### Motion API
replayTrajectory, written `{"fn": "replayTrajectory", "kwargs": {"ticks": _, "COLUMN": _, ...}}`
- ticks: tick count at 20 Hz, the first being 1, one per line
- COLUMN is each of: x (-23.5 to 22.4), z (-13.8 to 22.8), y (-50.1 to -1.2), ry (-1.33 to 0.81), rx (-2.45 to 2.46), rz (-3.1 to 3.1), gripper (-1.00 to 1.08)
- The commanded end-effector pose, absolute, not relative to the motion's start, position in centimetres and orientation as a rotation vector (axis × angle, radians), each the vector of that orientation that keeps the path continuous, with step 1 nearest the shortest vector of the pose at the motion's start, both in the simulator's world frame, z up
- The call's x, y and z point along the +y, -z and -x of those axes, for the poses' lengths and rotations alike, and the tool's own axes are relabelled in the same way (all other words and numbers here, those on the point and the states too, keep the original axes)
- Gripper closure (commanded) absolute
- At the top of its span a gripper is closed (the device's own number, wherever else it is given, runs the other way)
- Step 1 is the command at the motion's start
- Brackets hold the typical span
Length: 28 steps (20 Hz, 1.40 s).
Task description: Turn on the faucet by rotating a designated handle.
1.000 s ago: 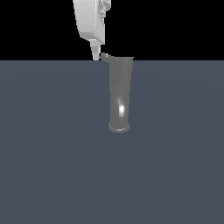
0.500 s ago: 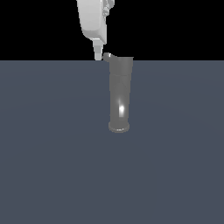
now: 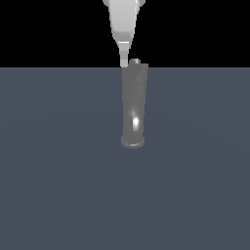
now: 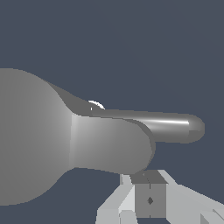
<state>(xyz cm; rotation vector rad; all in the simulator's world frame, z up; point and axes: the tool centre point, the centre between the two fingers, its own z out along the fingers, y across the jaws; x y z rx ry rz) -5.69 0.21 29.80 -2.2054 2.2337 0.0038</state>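
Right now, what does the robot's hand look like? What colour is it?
The gripper is white to pale grey and smooth. In the exterior view it is wide at the top and narrows downward to a slim, blocky tip. In the wrist view its fingers look boxy, with flat faces and a darker grey square pad bearing a tiny dark mark. No cables or writing show.

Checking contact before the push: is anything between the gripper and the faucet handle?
Nothing: in the exterior view the gripper sits right beside the handle atop the faucet.

Flat dim render, sharp edges, bright glare streak on faucet (image 3: pixel 135 122)
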Motion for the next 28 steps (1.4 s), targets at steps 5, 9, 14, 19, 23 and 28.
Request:
{"fn": "replayTrajectory", "kwargs": {"ticks": 5, "x": -3.1, "z": 4.7, "y": -29.8, "ry": -0.002, "rx": 2.256, "rz": 2.184, "gripper": 1.08}}
{"fn": "replayTrajectory", "kwargs": {"ticks": 9, "x": -5.6, "z": 4.0, "y": -29.8, "ry": -0.001, "rx": 2.274, "rz": 2.167, "gripper": 1.08}}
{"fn": "replayTrajectory", "kwargs": {"ticks": 14, "x": -8.7, "z": 3.2, "y": -29.8, "ry": 0.0, "rx": 2.295, "rz": 2.146, "gripper": 1.08}}
{"fn": "replayTrajectory", "kwargs": {"ticks": 19, "x": -3.9, "z": 3.1, "y": -29.8, "ry": -0.032, "rx": 2.209, "rz": 2.248, "gripper": 1.08}}
{"fn": "replayTrajectory", "kwargs": {"ticks": 23, "x": -5.3, "z": 1.9, "y": -29.8, "ry": -0.026, "rx": 2.226, "rz": 2.228, "gripper": 1.08}}
{"fn": "replayTrajectory", "kwargs": {"ticks": 28, "x": -6.9, "z": 0.4, "y": -29.8, "ry": -0.019, "rx": 2.247, "rz": 2.205, "gripper": 1.08}}
